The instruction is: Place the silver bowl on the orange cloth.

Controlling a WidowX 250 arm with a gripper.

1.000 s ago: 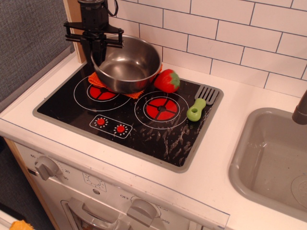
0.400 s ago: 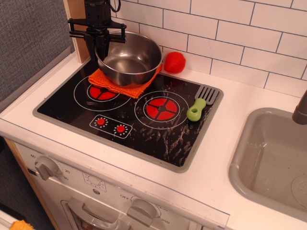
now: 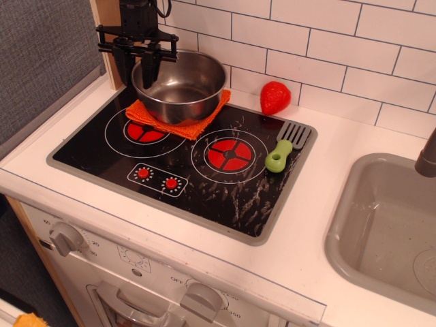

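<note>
The silver bowl sits level on the orange cloth, just right of and below the pincer (fingers astride its left rim, though grip or release I cannot tell), so only withdrawal seems left.

The black gripper hangs straight down at the back left, fingers spread apart.
</note>
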